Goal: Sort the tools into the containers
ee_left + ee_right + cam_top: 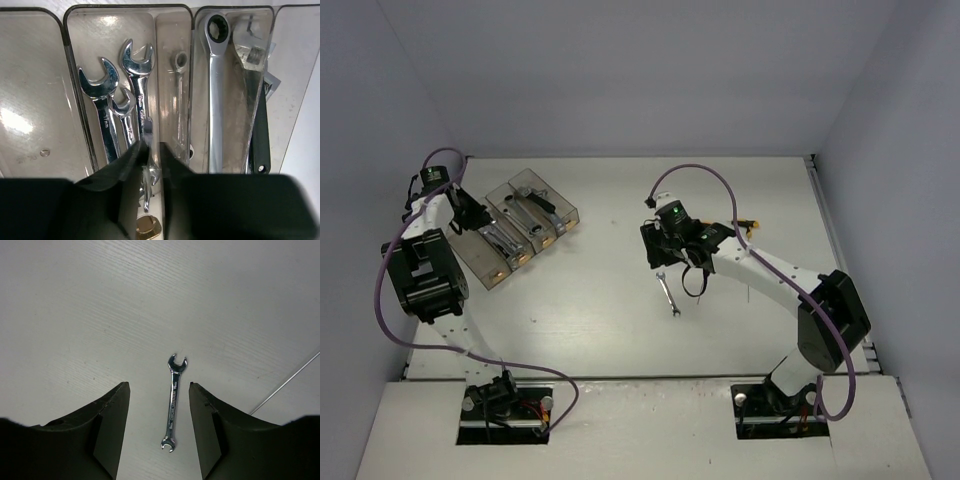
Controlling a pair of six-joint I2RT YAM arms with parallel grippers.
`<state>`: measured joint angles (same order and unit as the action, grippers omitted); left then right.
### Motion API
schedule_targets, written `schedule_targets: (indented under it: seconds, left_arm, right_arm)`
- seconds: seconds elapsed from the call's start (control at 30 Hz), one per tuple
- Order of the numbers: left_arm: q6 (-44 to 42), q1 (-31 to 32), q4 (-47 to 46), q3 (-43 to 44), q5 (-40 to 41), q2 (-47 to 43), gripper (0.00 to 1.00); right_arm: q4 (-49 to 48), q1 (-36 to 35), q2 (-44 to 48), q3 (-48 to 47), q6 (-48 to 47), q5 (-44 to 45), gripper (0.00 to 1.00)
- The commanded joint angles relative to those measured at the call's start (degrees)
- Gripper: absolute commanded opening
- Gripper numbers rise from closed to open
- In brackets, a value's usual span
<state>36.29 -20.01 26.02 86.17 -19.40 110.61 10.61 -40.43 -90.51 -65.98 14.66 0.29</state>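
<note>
The containers (520, 225) are four clear smoky bins in a row at the far left. In the left wrist view one bin (80, 30) holds three open-end wrenches (102, 85), and the bin to its right holds a ratchet wrench (216, 95), and the next bin a black-handled adjustable wrench (257, 115). My left gripper (152, 147) (477, 218) is opening at the shaft of the longest open-end wrench (139, 75), whose head points into the bin. My right gripper (159, 385) (672, 260) is open above a small double open-end wrench (172, 402) (669, 294) that lies flat on the table between the fingers' lines.
A small combination wrench (180, 95) stands against a bin wall. The outermost left bin (30, 100) looks empty. Grey walls close the table (620, 330) on three sides. A thin dark line (285, 382) crosses the table right of the small wrench.
</note>
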Motion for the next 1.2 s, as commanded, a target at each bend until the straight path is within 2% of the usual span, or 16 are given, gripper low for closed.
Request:
schedule_targets:
  seconds: [0.0,0.13,0.33,0.47,0.6,0.73,0.83,1.17]
  left_arm:
    - [-0.9,-0.3,0.0,4.5,0.6,-1.9,0.22]
    - [-0.9,-0.3,0.3,4.4,1.0,-2.0,0.37]
    - [-0.8,0.1,0.8,3.5,0.3,-6.0,0.52]
    - [-0.1,1.4,2.6,3.0,-0.7,-10.7,0.57]
    - [-0.5,7.0,6.3,0.3,3.0,-19.8,0.62]
    - [-0.1,14.7,7.7,-5.4,6.6,-27.0,0.64]
    - [-0.3,21.6,8.7,-9.2,8.6,-32.1,0.7]
    - [0.4,37.1,11.6,-20.3,17.7,-42.7,0.71]
  right_arm:
    - [0.3,0.6,-0.6,0.0,-0.6,3.1,0.48]
    - [0.7,0.6,-1.9,0.6,0.0,3.5,0.48]
    - [0.9,0.7,-3.3,1.1,1.8,3.2,0.47]
    - [1.3,0.6,-4.4,1.4,3.0,3.2,0.45]
    - [2.0,0.6,-6.8,1.1,4.8,3.0,0.43]
    - [5.7,0.4,-9.6,-0.3,6.4,4.4,0.41]
    - [8.1,0.3,-11.5,-1.4,7.2,5.8,0.4]
    - [10.5,-0.7,-14.2,-1.5,9.2,5.5,0.38]
